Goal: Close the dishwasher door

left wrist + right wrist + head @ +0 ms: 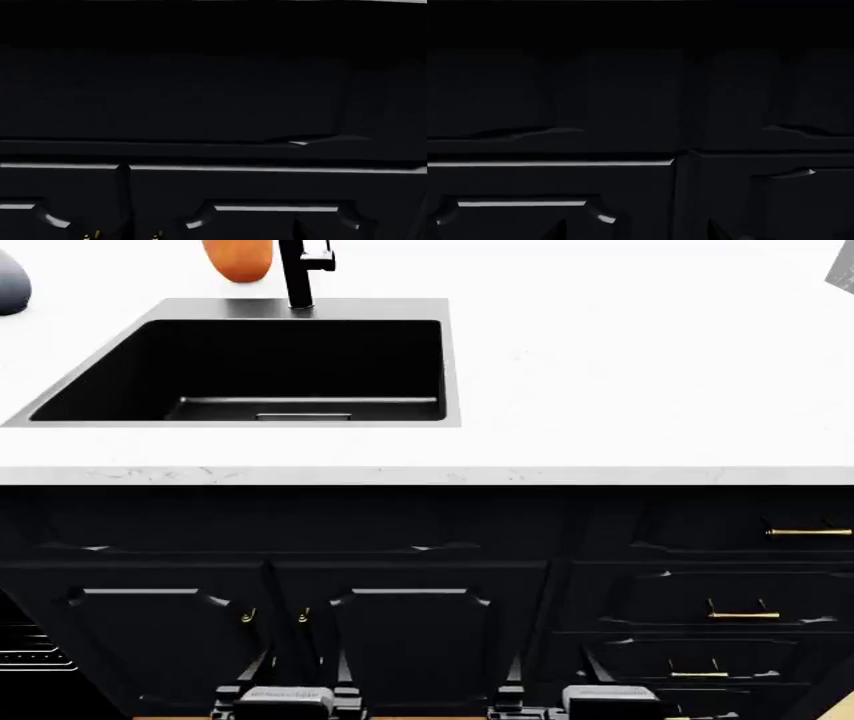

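- White stone countertop [641, 370] holds a black sink [80, 390] and faucet [302, 270].
- Black cabinet doors [400, 640] and brass-handled drawers [721, 615] stand below.
- Dishwasher door: not identifiable; a rack [27, 650] shows at the head view's far left.
- Left gripper [287, 702] and right gripper [594, 702] sit low; jaw spread cannot be told.

Sink [240, 360] left; drawers [721, 610] right; dishwasher possibly far-left.

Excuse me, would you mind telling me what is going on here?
A two-armed robot faces the black sink cabinets, meaning to close the dishwasher door. The left gripper and right gripper hang low, jaws apart, holding nothing. Only a rack-like corner shows at far left; the door itself is not clearly in view.
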